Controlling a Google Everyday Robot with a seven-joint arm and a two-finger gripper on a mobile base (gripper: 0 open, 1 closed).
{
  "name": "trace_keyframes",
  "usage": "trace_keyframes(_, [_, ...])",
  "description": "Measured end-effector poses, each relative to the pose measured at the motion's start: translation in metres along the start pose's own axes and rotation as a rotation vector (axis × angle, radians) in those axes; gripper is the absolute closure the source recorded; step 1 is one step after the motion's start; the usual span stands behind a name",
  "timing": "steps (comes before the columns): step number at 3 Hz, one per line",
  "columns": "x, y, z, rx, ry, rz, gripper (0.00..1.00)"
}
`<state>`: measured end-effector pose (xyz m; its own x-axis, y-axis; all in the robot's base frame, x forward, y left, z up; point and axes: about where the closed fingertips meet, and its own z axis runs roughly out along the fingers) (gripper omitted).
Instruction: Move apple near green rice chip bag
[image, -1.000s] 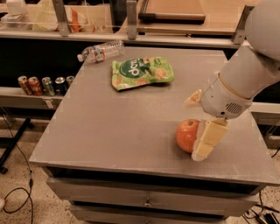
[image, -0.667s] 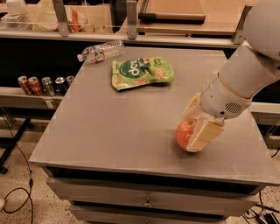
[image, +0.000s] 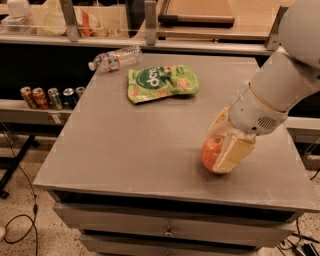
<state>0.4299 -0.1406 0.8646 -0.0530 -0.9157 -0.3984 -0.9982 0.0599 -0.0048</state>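
On the right front part of the flat grey metal surface (image: 130, 145), in the single camera view, sits the round orange-red apple (image: 211, 152), well in from the front edge. The robot's cream-coloured two-finger hand (image: 223, 149) reaches down to it from the right, carried by a thick white arm (image: 285, 85) that enters from the upper right corner. The hand is closed around the apple: one broad cream finger (image: 234, 152) lies flat against the fruit's right front side and covers part of it, while the other finger (image: 218, 121) shows behind the apple's top. The fruit's left side, with a paler yellow patch near the top, is uncovered. Whether the apple rests on the surface or is raised just off it cannot be told; a dark shadow lies directly beneath it.

Well apart from the apple, toward the back of the surface and left of its middle, lies the flat, crinkly light-green rice chip bag (image: 162, 82), with a dark green round logo and orange chip pictures. A clear plastic water bottle (image: 116, 58) lies on its side at the back left corner, near the green rice chip bag but not touching it.

Left of the surface, on a lower ledge, stands a row of drink cans (image: 50, 96). Below the front edge a grey drawer front (image: 170, 227) shows.
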Motion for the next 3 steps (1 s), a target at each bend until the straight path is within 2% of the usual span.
trace_keyframes(1, [-0.002,-0.006,-0.012,0.032,0.016,-0.018,1.00])
trace_keyframes(2, [-0.004,-0.017,-0.034,0.091,0.047,-0.043,1.00])
trace_keyframes(3, [-0.004,-0.017,-0.034,0.091,0.047,-0.043,1.00])
